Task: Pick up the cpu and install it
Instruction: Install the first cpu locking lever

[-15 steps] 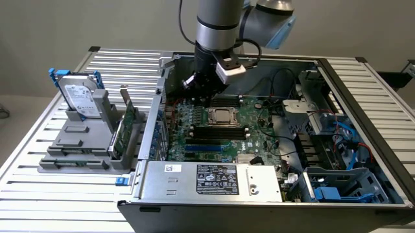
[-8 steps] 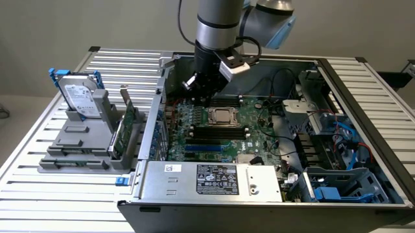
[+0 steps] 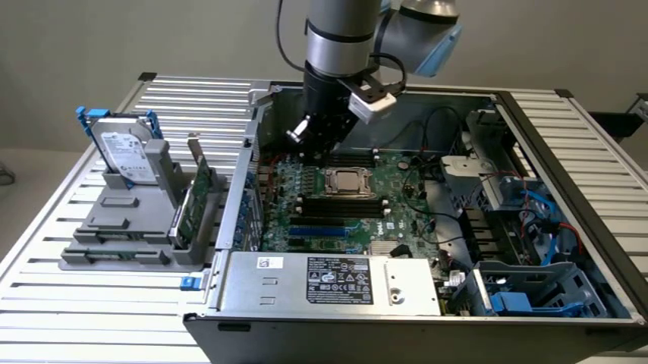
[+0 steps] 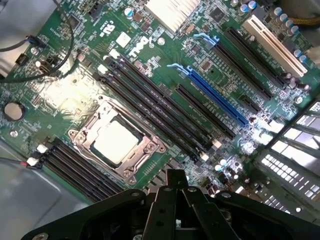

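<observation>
Wrist view shows the cpu [image 4: 114, 141], a small flat square chip with a silvery metal top, seated in the steel-framed socket [image 4: 145, 150] of the green motherboard [image 4: 165, 75]; in the exterior view the cpu [image 3: 345, 180] lies in the middle of that board inside the open grey computer case [image 3: 405, 322]. The black jaws [image 4: 174, 186] are together with nothing between them, hanging above the board just beside the socket and clear of the chip; in the exterior view the jaws [image 3: 320, 155] sit just behind the socket. Black memory slots flank the socket, and a long blue expansion slot [image 4: 215, 95] runs beyond them. White "DELL" lettering [image 4: 140, 47] is printed on the board near a finned silver heatsink [image 4: 170, 12]. A black label with small white print, too fine to read, sits on the grey power supply box [image 3: 335, 282]. The case lies on a counter [image 3: 61, 303] of pale ribbed metal slats before a plain light wall. At the exterior view's left, a grey holder [image 3: 127, 227] carries a silver hard drive with a blue bracket [image 3: 127, 152] and a thin green circuit card [image 3: 197, 193], both upright.
</observation>
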`<state>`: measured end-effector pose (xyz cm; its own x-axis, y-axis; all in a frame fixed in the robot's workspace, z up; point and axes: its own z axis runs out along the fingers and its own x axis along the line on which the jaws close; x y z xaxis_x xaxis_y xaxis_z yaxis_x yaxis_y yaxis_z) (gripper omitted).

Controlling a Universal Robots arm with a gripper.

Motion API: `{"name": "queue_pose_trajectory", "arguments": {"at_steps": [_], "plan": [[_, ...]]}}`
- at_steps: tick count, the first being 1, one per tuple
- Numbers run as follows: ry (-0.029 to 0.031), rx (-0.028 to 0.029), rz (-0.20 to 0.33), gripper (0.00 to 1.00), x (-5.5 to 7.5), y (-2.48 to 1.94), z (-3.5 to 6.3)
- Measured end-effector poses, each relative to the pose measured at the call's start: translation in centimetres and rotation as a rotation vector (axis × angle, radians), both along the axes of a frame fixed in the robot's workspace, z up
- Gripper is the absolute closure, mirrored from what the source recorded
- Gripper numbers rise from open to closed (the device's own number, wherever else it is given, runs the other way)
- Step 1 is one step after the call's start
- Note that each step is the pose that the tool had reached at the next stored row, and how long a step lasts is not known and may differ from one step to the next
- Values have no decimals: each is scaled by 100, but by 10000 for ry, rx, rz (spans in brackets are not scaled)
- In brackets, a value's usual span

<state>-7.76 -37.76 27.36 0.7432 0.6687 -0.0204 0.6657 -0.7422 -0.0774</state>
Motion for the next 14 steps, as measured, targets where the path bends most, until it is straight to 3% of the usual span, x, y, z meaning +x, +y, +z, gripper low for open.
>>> {"name": "queue_pose_trajectory", "arguments": {"at_steps": [5, 8, 12, 14], "plan": [[1, 2, 903, 89, 0, 0, 1], [-1, 39, 1386, 89, 0, 0, 2], [-7, 139, 1960, 89, 0, 0, 1], [-19, 237, 2210, 89, 1, 0, 1]]}}
